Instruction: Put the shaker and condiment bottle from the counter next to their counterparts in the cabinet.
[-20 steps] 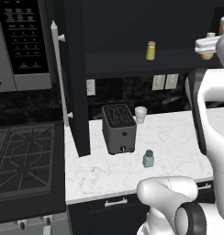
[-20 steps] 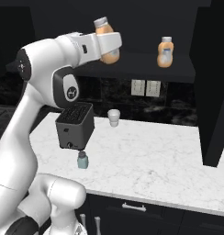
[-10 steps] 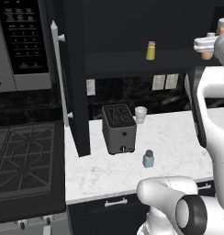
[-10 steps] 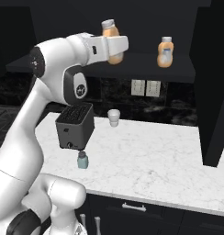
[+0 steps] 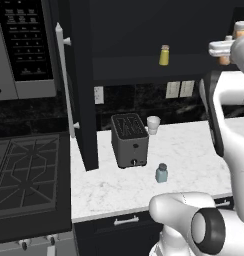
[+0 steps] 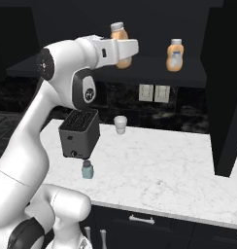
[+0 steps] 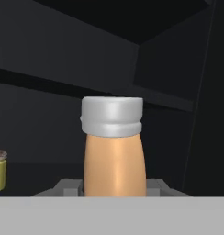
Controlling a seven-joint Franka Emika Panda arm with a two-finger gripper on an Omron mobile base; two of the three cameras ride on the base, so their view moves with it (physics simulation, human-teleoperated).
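Two orange bottles visible. The condiment bottle [image 6: 120, 44] is clamped upright in the gripper [image 6: 124, 52], raised at shelf height in front of the open cabinet [image 5: 79, 90]; its grey cap shows in the hand view [image 7: 112, 115]. The second orange bottle [image 6: 174, 55] stands on the shelf, apart to the right in the right base view.

Two shakers. The yellow shaker [image 5: 164, 55] sits on the shelf; the blue shaker [image 5: 161, 173] stands on the counter [image 6: 164, 168], just beside one toaster [image 5: 129, 139]. One white cup [image 6: 120, 124] stands behind.
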